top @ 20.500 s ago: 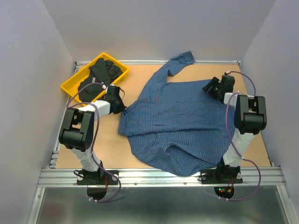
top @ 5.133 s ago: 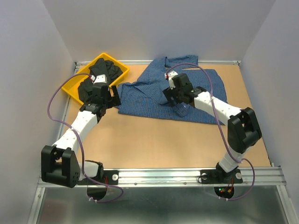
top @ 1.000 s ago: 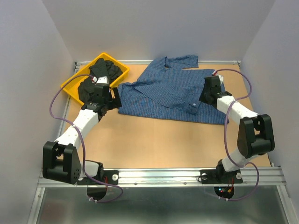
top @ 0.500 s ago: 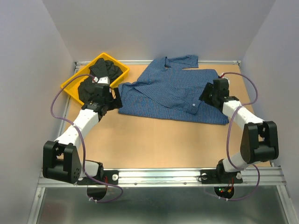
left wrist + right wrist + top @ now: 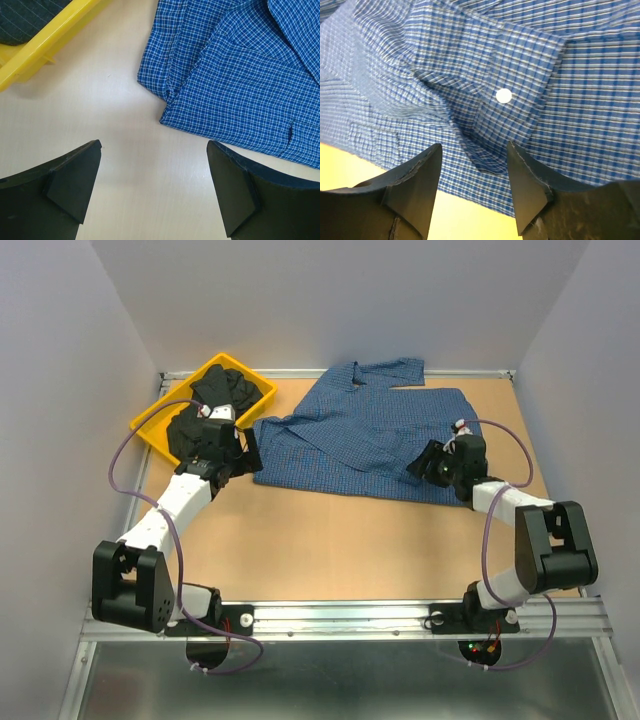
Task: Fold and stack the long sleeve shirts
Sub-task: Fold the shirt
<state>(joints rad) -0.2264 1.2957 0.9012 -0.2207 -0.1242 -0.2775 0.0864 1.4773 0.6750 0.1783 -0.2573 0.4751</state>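
Handling: blue shirt (image 5: 360,435) light, limp, wrinkle-prone (stiffest at cuff (image 5: 520,65)). Pinch cuff edge, shirt's 4 o'clock; right claw (image 5: 473,150) half-spread, empty. Left claw (image 5: 154,145) wide, 9 o'clock corner.

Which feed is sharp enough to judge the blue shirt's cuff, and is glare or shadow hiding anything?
Right wrist: weave and white button crisp on the blue checked shirt; table blown bright yellow. Left wrist: sharp, a soft shadow under the left claw, no glare. Top external: evenly lit, checks too fine to read.
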